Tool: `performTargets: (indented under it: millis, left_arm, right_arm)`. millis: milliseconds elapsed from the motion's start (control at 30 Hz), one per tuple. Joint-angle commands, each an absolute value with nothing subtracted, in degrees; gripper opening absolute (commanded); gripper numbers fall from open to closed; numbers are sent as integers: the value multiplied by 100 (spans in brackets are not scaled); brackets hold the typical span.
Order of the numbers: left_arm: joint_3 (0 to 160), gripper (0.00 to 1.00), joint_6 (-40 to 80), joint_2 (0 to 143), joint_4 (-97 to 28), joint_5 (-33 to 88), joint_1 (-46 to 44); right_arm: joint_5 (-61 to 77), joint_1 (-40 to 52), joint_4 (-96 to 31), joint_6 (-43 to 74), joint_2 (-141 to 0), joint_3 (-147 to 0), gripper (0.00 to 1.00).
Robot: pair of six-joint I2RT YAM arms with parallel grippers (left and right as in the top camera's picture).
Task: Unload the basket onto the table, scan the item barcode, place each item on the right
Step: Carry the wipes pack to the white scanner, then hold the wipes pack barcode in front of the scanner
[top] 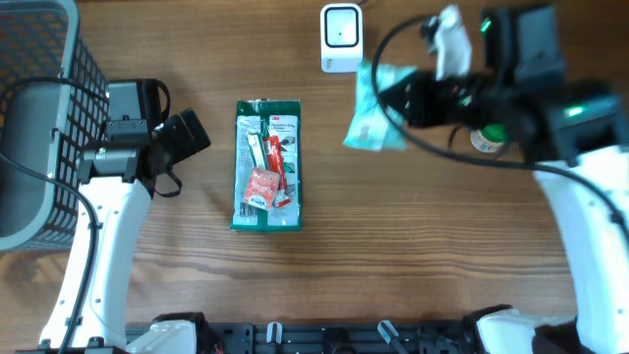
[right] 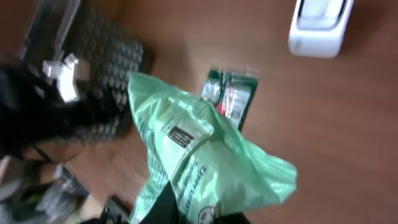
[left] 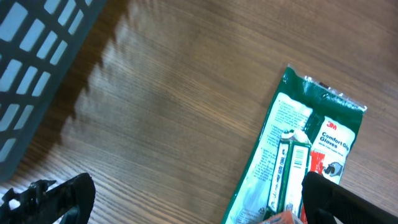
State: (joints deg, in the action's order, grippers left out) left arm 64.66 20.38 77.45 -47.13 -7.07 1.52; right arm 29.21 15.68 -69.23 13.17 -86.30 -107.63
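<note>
A light green plastic bag (top: pixel 371 113) hangs in the air just below the white scanner (top: pixel 341 37) at the table's back edge. My right gripper (top: pixel 401 98) is shut on the bag's right side. In the right wrist view the bag (right: pixel 205 155) fills the lower middle, with its black barcode label (right: pixel 180 137) facing the camera and the scanner (right: pixel 320 25) at the top right. The right gripper (right: pixel 186 211) pinches the bag's right side. My left gripper (top: pixel 192 133) stands open left of a green glove package (top: pixel 266 165), holding nothing.
The glove package (left: pixel 298 155) lies flat with a small orange packet (top: pixel 260 187) on top. A grey wire basket (top: pixel 39 118) stands at the far left. A small round green and white object (top: pixel 486 138) sits under the right arm.
</note>
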Motion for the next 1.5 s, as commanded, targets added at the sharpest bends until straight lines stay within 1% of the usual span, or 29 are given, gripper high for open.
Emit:
performTargets:
  millis: [0,67,133,300,400,633,867,1000,1100,1367,1467]
  left_arm:
    - [6495,100,1973,7758,-4703,-757,178]
    - [6495,100,1975,7758,-4700,-760,178]
    - [6495,100,1975,7758,-4700,-757,178]
    - [6495,100,1975,7758,-4700,-757,178]
    - [6495,100,1973,7758,-4700,-757,178]
    - [6495,100,1975,7758,-4700,-760,178]
    - [6495,100,1975,7758,-4703,-760,178]
    - [6495,100,1973,7758,-4700,-760,178]
    - [6495,100,1973,7758,-4703,-757,178]
    - [6495,100,1975,7758,-4703,-757,178]
    - [6495,100,1973,7758,-4700,-760,178]
  right_arm:
    - [2414,1568,-7701,908,-9384,-12870,4]
    - [2351,1568,-7988,668,-9939,-13906,4]
    - [2147,1568,-7791,401,-10346,-14328,4]
    - [1723,1625,-6534,-421,-11163,-14245,4]
    - [1466,1658,-5887,-718,-11732,-14243,4]
    - [-191,1955,-4185,-1503,-13043,-14237,4]
    - [-1970,2292,-2412,-2200,-13898,-14226,4]
    - [-2646,2421,-1581,-3052,-14365,-14206,5]
    - [-3061,2443,-1321,-3350,-14560,-14199,5]
    - [-3221,2462,-1111,-3391,-14733,-13872,5]
    - [-3479,2515,-985,-3616,-14781,-13655,5]
